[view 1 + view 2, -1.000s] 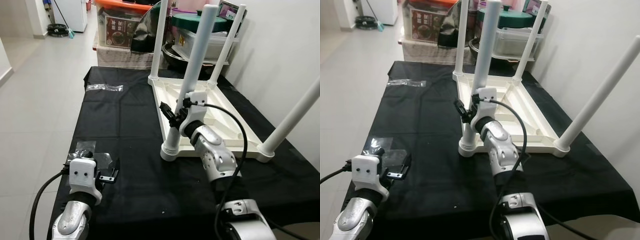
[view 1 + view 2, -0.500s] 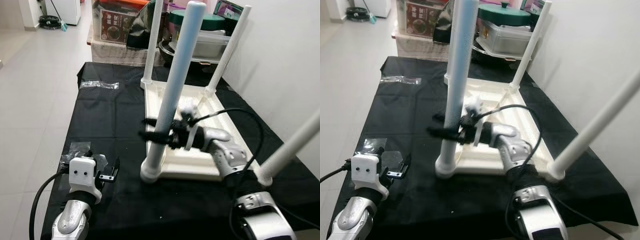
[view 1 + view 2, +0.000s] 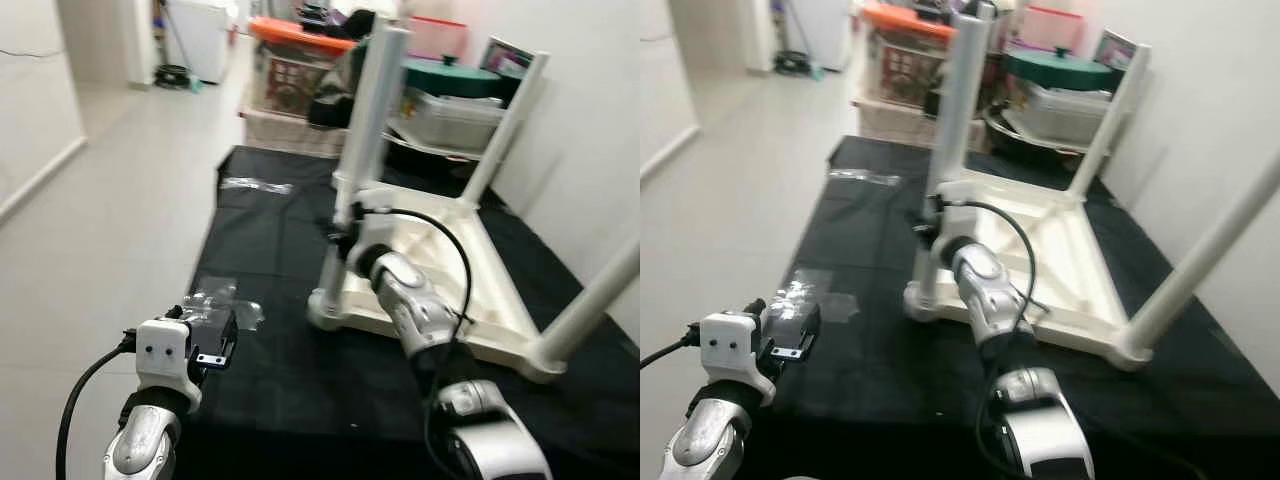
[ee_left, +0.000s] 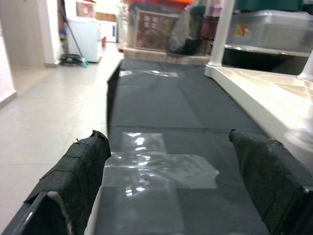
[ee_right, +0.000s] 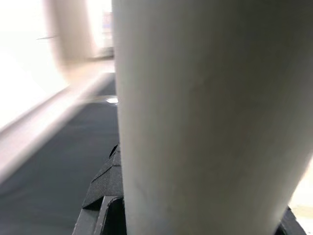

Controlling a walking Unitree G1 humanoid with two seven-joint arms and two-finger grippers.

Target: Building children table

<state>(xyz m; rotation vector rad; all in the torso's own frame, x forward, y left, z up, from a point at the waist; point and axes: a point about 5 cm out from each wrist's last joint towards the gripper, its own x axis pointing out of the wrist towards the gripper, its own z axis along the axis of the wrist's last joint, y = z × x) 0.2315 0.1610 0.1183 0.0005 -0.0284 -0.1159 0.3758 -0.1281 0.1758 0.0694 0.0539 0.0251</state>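
Upturned white table (image 3: 455, 270) on black-covered counter (image 3: 270, 330), legs up.
Right claw (image 3: 340, 232) pinches near front leg (image 3: 362, 150), upright; left claw (image 4: 171, 181) spread over clear tape on the cloth. Lidded storage bins (image 3: 445, 95) behind, contents unclear.

Four views: a stereo head pair looking forward and down, plus one camera on each wrist.

The two eye views look from the robot's head down over the black-covered table (image 3: 270, 240) toward the upturned white children's table (image 3: 1060, 240) and the storage boxes (image 3: 300, 75) behind; both share this whole scene, slightly offset and somewhat blurred. The left wrist view sits low, near the cloth, facing along it past strips of clear tape to the same boxes. The right wrist view is pressed very close against a white table leg (image 5: 205, 122), probably the near-left one.
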